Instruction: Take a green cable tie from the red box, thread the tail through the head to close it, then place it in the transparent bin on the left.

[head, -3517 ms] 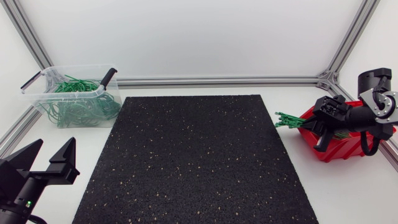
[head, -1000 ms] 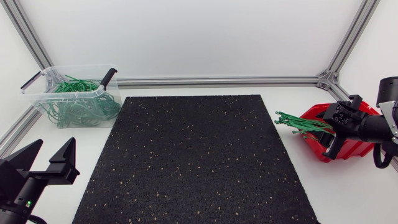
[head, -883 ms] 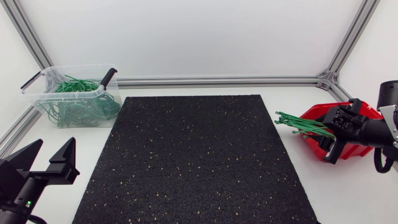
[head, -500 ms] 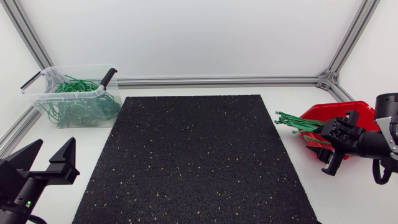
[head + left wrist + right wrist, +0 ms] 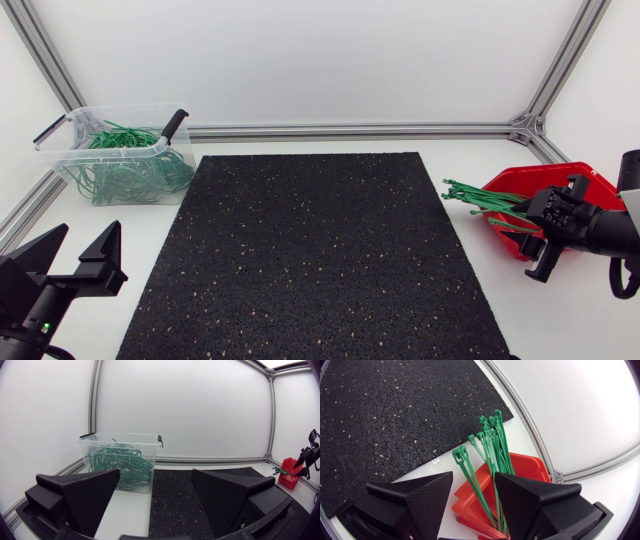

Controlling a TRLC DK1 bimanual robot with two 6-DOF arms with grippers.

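The red box (image 5: 560, 190) sits at the table's right edge, with a bundle of green cable ties (image 5: 478, 201) sticking out of it toward the mat. My right gripper (image 5: 546, 232) hangs just in front of the box, open. In the right wrist view the red box (image 5: 522, 467) lies ahead of my right gripper (image 5: 473, 480), and several green ties (image 5: 487, 445) run through the gap between the fingers; neither finger visibly presses on them. My left gripper (image 5: 88, 242) rests at the near left, wide open and empty. The transparent bin (image 5: 115, 150) at the far left holds looped green ties.
A black speckled mat (image 5: 315, 250) covers the middle of the table. Aluminium frame rails (image 5: 350, 130) run along the back edge. In the left wrist view the bin (image 5: 120, 462) stands ahead of my left gripper (image 5: 155, 485).
My right gripper has drawn back from over the red box toward the near right, and its fingers have opened wider. The left arm has not moved.
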